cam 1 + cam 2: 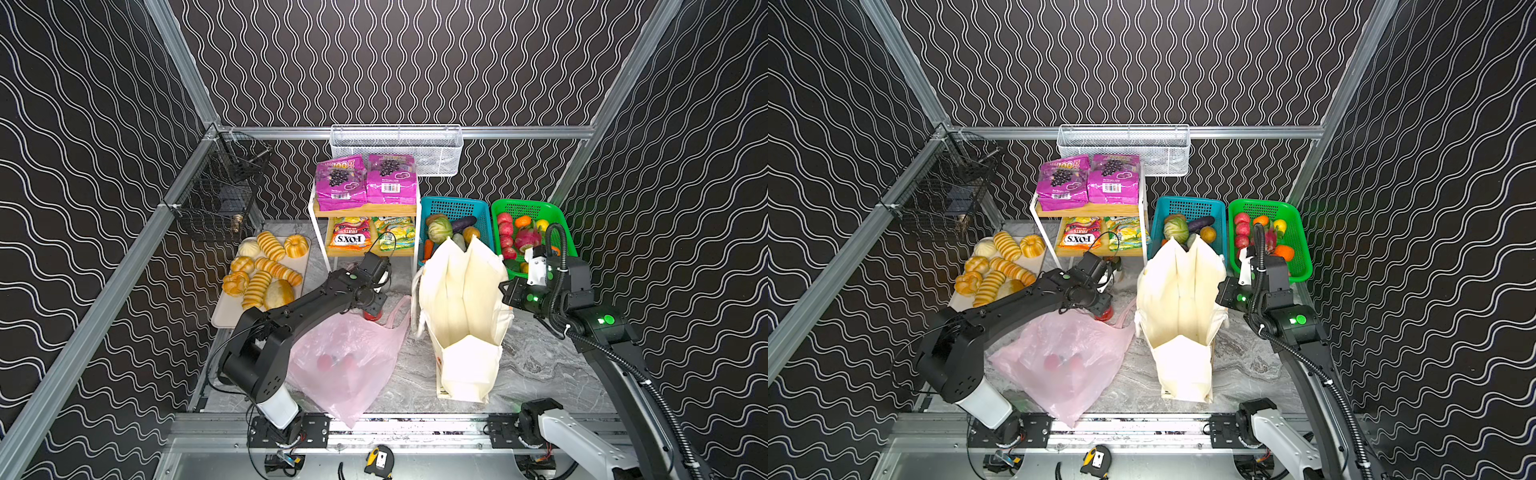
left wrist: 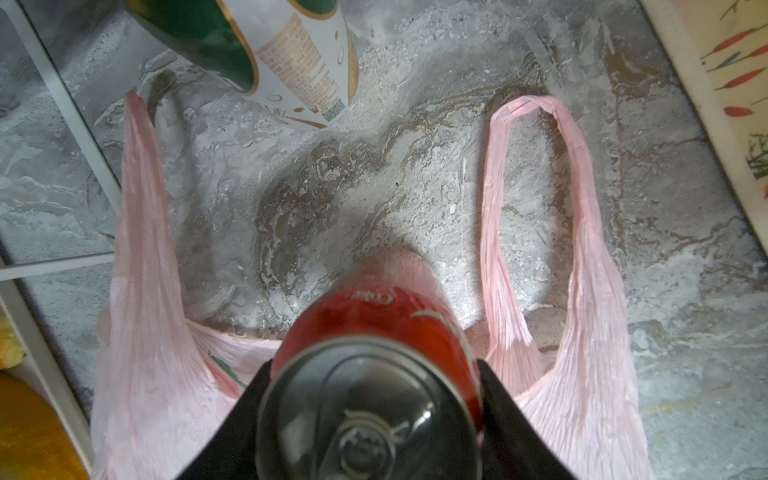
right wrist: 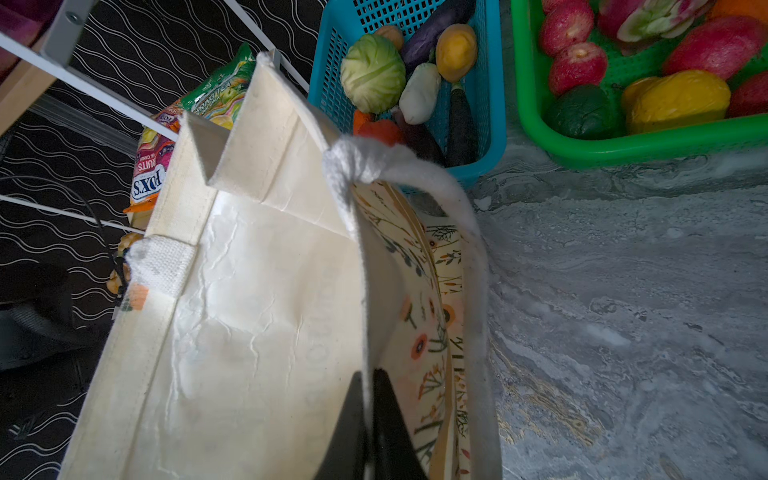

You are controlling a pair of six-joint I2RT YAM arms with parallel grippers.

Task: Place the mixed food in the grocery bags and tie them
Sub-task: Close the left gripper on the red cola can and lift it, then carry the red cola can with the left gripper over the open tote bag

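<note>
A red drink can (image 2: 374, 316) stands upright at the mouth of the pink plastic bag (image 1: 345, 357), between its two loop handles (image 2: 582, 249). My left gripper (image 2: 374, 370) has a finger pressed on each side of the can. Reddish items show through the bag (image 1: 1067, 361). The cream tote (image 1: 461, 299) stands open right of the middle. My right gripper (image 3: 368, 374) is shut on the tote's rim (image 3: 361, 291), beside the printed side. A green cabbage (image 3: 372, 72) lies among small vegetables. Magenta pouches (image 1: 340, 180) and a green-yellow pouch (image 1: 395, 232) sit on the rack.
A green and white can (image 2: 257, 45) is just beyond the pink bag. A tray (image 1: 220, 316) of bread lies at the left. The white rack (image 1: 320, 232), blue basket (image 1: 457, 205) and green basket (image 1: 523, 208) line the back.
</note>
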